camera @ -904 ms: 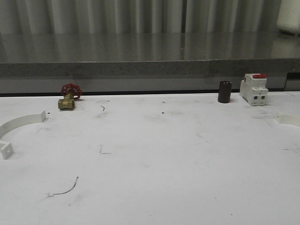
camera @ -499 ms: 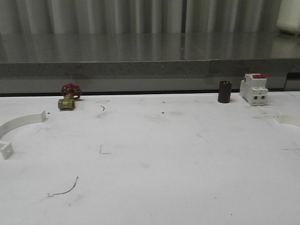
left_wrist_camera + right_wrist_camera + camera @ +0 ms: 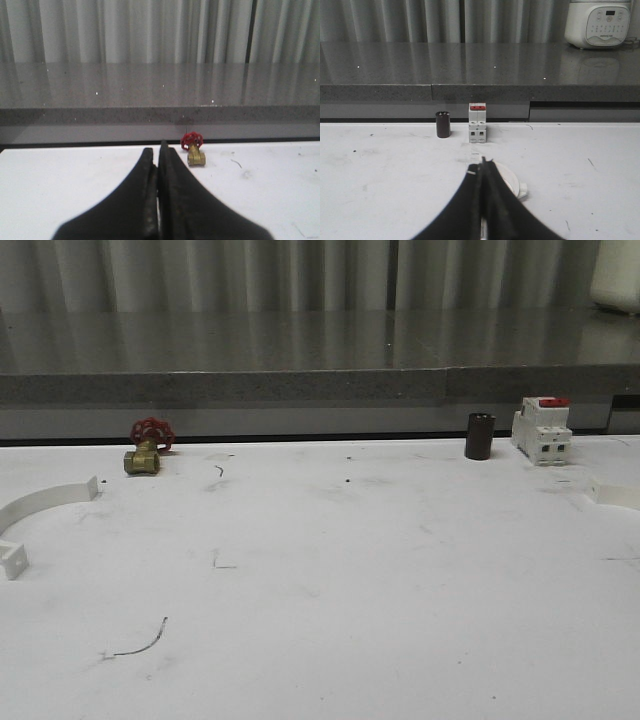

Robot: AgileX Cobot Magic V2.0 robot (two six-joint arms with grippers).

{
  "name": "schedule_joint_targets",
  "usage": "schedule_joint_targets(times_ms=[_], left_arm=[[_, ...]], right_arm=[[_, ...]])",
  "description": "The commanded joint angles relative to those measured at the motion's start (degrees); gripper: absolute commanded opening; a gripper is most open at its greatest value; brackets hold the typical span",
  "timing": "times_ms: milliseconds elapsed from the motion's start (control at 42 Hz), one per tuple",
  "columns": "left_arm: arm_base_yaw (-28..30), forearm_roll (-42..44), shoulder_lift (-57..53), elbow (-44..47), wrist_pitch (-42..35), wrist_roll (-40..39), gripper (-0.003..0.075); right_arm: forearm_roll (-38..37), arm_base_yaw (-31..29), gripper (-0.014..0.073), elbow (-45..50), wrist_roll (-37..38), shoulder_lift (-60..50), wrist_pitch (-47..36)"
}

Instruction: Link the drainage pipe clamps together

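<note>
Left clamp half (image 3: 40, 502) at far left counter (image 3: 350, 580) edge, arc lying flat, opening rightward; right clamp half (image 3: 512, 182) just beyond right end effector (image 3: 482, 167), well apart from the other. Both end effectors pressed together, empty; left end effector (image 3: 157, 160) aimed toward valve (image 3: 193, 149). White scuffed surface, grey ledge behind.
</note>
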Motion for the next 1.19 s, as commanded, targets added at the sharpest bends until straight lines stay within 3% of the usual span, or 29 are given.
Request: schedule_joint_targets(times_ms=[0, 95, 214, 381, 642, 904, 1165], left_arm=[[0.01, -0.11, -0.58, 1.07, -8.02, -0.53, -0.0020], [0.01, -0.11, -0.58, -1.03, -8.73, -0.53, -0.0020], [0.01, -0.11, -0.58, -6.71, -6.94, -0.53, -0.0020], [0.01, 0.48, 2.20, -20.00, 3.61, -0.53, -0.0020], [0.01, 0.48, 17.33, -42.91, 22.97, -0.53, -0.0020], [0.01, 0.48, 28.44, -44.77, 31.01, -0.53, -0.0020], [0.01, 0.48, 36.69, -43.03, 32.15, -0.53, -0.0020]], right_arm=[[-0.70, 0.07, -0.0069, -0.31, -0.13, -0.95, -6.30], [-0.70, 0.07, -0.0069, -2.15, -0.13, -0.95, -8.13], [-0.70, 0.07, -0.0069, -8.25, -0.13, -0.91, -4.44], [-0.77, 0.07, -0.0069, -20.43, -0.13, 1.79, 7.12], [-0.77, 0.12, -0.0069, -41.68, -0.13, 16.52, 25.18], [-0.77, 0.12, -0.0069, -44.03, -0.17, 28.26, 31.34], [-0.72, 0.12, -0.0069, -43.44, -0.17, 39.31, 34.94]])
